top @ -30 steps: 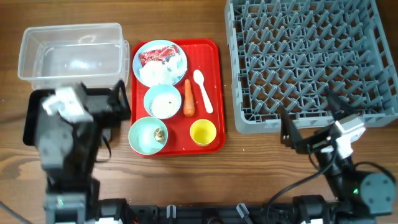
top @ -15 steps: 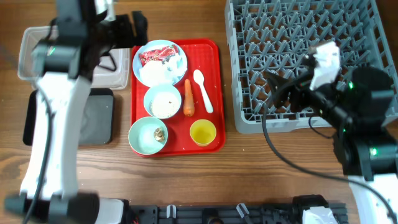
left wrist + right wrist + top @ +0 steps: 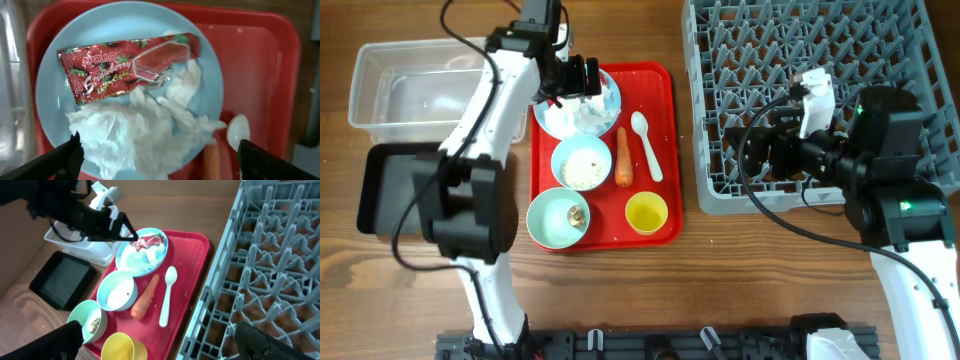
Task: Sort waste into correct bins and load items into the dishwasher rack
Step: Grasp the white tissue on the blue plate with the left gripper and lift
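Overhead: the left gripper (image 3: 578,78), in from above the clear tub (image 3: 430,85), hides much of the plate (image 3: 608,102) at the red tray's (image 3: 660,78) far left corner. The right gripper (image 3: 760,150) hangs over the rack's (image 3: 800,50) near left corner.

Left wrist: the wrapper (image 3: 130,70) and tissue (image 3: 125,137) lie on the plate between wide jaws, and the tissue is cut off below.

Right wrist: the jaws are wide, and the rack runs off the frame.

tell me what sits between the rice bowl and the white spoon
The carrot lies lengthwise between the rice bowl and the white spoon, all on the red tray. The overhead view shows it best; the right wrist view agrees.
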Tool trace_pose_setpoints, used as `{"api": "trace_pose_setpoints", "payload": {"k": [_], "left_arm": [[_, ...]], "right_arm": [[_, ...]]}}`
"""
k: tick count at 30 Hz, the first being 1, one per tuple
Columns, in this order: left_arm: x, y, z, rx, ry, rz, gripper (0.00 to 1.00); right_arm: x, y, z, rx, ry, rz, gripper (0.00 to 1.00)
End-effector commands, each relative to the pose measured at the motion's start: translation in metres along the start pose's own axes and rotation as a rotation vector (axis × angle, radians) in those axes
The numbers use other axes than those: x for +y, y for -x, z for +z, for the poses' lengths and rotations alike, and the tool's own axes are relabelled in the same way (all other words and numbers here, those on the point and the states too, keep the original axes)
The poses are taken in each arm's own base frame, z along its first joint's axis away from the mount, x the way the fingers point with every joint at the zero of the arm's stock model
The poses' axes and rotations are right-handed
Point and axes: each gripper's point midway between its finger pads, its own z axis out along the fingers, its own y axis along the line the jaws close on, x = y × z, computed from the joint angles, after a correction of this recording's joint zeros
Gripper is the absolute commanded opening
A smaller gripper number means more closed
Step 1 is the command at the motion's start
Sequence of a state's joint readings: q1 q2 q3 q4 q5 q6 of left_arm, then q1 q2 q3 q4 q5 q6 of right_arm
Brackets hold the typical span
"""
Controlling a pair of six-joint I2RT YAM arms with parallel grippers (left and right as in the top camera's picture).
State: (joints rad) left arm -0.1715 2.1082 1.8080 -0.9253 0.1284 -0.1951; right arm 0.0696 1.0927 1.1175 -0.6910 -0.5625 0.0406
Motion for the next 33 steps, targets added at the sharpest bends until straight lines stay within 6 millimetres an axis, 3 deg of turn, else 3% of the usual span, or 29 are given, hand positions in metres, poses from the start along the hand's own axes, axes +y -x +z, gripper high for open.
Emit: {"api": "trace_pose_setpoints", "payload": {"k": [1,6,12,13,14,17,19,20,23,29,31,33], "left_arm": [[0.011,-0.006,0.036,0.039,0.062,-0.116,1.00],[0.017,-0.015,0.059,0.082,0.088,-0.153,1.00],[0.005,-0.025,0.089,0.107,0.087,-0.121,0.98],[0.002,-0.026,0.093,0.104,0.084,-0.113,0.93],[-0.002,-0.027,0.097,0.106,0.083,-0.106,0.80],[-0.002,-0.031,0.100,0.112,0.101,-0.096,0.39],[0.004,-0.032,0.099,0.112,0.134,-0.094,0.04],[0.004,-0.032,0.097,0.115,0.135,-0.095,0.04],[0.003,-0.019,0.072,0.092,0.125,-0.107,0.04],[-0.013,0.049,-0.059,-0.132,0.049,-0.128,0.04],[-0.006,0.064,-0.096,-0.213,0.033,-0.149,0.04],[0.011,0.071,-0.118,-0.258,0.036,-0.182,0.04]], "right_arm": [[-0.004,0.003,0.000,0.008,-0.029,0.013,1.00],[-0.006,-0.001,0.000,0.022,-0.040,0.022,1.00],[-0.007,-0.001,0.000,0.021,-0.048,0.021,0.99],[-0.007,-0.001,0.000,0.022,-0.048,0.021,0.99],[-0.007,-0.001,0.000,0.022,-0.048,0.022,0.99],[-0.008,-0.003,0.000,0.031,-0.053,0.027,0.95],[-0.013,-0.009,-0.001,0.051,-0.084,0.039,0.95],[-0.015,-0.011,-0.001,0.059,-0.094,0.044,0.95],[-0.015,-0.012,-0.001,0.064,-0.095,0.046,0.94],[-0.015,-0.012,-0.001,0.062,-0.095,0.045,0.94],[-0.015,-0.011,-0.001,0.059,-0.094,0.044,0.95],[-0.015,-0.010,-0.001,0.057,-0.094,0.043,0.94]]}}
